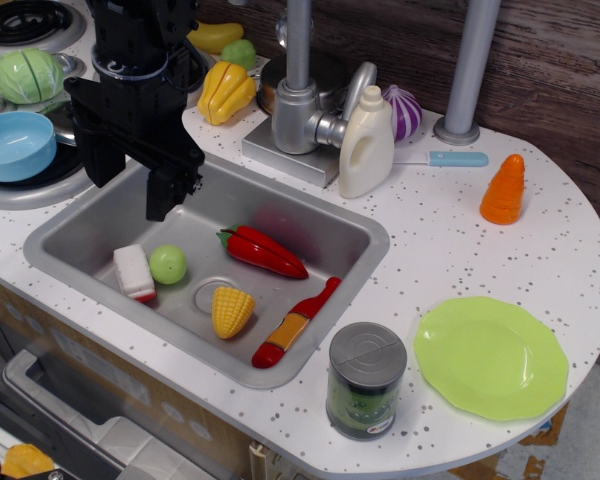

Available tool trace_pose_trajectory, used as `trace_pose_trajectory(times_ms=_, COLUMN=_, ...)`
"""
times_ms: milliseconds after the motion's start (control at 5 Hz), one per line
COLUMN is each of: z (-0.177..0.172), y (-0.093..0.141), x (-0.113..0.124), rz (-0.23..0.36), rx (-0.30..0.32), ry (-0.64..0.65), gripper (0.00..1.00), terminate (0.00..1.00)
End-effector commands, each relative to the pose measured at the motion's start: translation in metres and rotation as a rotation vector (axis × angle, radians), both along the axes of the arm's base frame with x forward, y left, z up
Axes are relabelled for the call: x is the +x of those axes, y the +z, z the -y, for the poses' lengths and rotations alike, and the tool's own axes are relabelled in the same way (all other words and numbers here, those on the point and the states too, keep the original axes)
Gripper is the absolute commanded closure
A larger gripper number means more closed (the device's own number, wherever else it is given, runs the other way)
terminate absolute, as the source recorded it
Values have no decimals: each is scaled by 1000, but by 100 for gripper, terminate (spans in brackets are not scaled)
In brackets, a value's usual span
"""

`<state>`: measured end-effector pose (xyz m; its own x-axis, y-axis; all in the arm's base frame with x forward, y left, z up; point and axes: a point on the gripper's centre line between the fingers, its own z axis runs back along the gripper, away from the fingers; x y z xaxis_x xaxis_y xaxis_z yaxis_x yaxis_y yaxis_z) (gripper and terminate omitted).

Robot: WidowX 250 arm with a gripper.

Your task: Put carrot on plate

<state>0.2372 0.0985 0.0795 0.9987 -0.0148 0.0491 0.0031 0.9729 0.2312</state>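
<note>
The orange ridged carrot (504,190) stands upright on the white speckled counter at the right, near the back edge. The lime-green plate (491,357) lies empty on the counter at the front right, below the carrot and apart from it. My black gripper (135,185) hangs over the left end of the sink (370,232), far left of both carrot and plate. Its two fingers look spread apart and hold nothing.
A can (366,381) stands just left of the plate. The sink holds a red chili pepper (265,251), a corn piece (230,310), a red bottle (295,324), a green ball (167,264) and a sponge. A faucet (298,90), white bottle (367,143) and blue bowl (15,145) stand behind.
</note>
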Motion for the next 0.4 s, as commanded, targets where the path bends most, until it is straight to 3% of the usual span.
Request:
trace_pose_trajectory(times_ms=0, z=0, y=0, x=0, rz=0, rx=0, ry=0, gripper=0, terminate=0)
trace_pose_trajectory(times_ms=200, z=22, y=12, x=13, rz=42, rx=-8, ry=12, gripper=0, terminate=0)
